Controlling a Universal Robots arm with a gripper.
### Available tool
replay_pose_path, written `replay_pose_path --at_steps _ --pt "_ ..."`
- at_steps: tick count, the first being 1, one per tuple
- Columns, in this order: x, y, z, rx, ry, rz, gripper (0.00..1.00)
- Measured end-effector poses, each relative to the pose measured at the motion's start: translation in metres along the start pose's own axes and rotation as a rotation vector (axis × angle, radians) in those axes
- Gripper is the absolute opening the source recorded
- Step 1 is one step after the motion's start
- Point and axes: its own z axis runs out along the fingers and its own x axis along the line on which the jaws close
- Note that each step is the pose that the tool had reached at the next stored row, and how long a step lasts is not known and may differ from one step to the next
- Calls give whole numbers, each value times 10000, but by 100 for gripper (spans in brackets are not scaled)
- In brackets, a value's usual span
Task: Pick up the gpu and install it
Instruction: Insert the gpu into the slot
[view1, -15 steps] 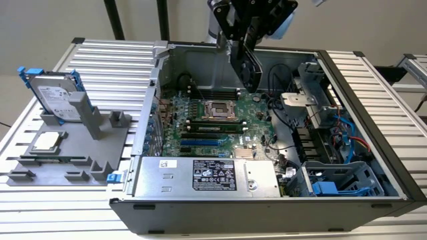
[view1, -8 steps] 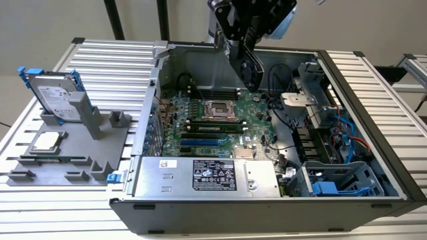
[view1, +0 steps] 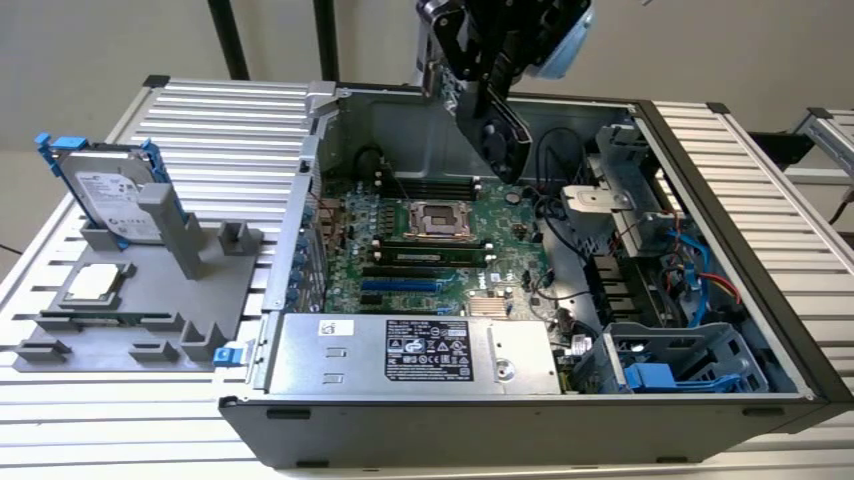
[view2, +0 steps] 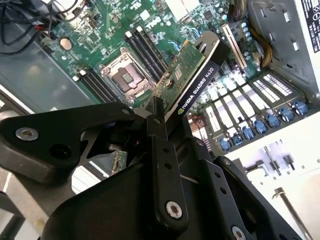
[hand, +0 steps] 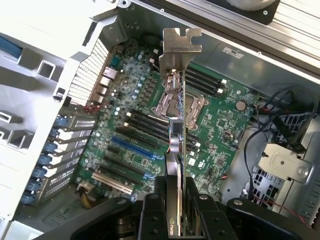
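- Aluminium, ribbed in long slats. That's the desk (view1: 200, 120), and there's a pale wall behind it.
- What stands on it?
- An open metal computer case (view1: 747, 150) sits toward the edge at the exterior view's right. A grey plastic fixture (view1: 200, 250) toward the opposite edge props up a silver hard drive (view1: 114, 190).
- And the gpu (view1: 497, 140)?
- It's off the desk, hanging over the green motherboard (view1: 441, 250). Its thin silver bracket (hand: 179, 47) is at the end far from the tool (view1: 483, 95).
- The tool's state?
- Its black fingers (view2: 159, 125) are clamped on the card's flat faces.
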Motion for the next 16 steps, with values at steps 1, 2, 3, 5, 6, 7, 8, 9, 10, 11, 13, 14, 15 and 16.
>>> replay_pose_path --at_steps 1,2,3,5,6,7,8,9,10,11,13,14,15,16 --pt "0 0 -1 0 6 -85 0" --pt "0 0 -2 -2 12 -169 0" --pt "0 0 -3 -2 18 -257 0" --pt "0 0 -5 -4 30 -433 0" --pt "0 0 -6 -5 36 -512 0" --pt "0 0 -7 -6 42 -606 0" --pt "0 1 -8 -6 49 -695 0" --pt "0 1 -9 -7 55 -787 0" --pt "0 1 -10 -8 62 -878 0" --pt "0 1 -10 -9 68 -972 0" --pt "0 1 -12 -10 81 -1159 0" --pt "0 1 -13 -12 88 -1256 0" --pt "0 1 -14 -12 95 -1346 0" --pt "0 1 -15 -13 102 -1444 0"
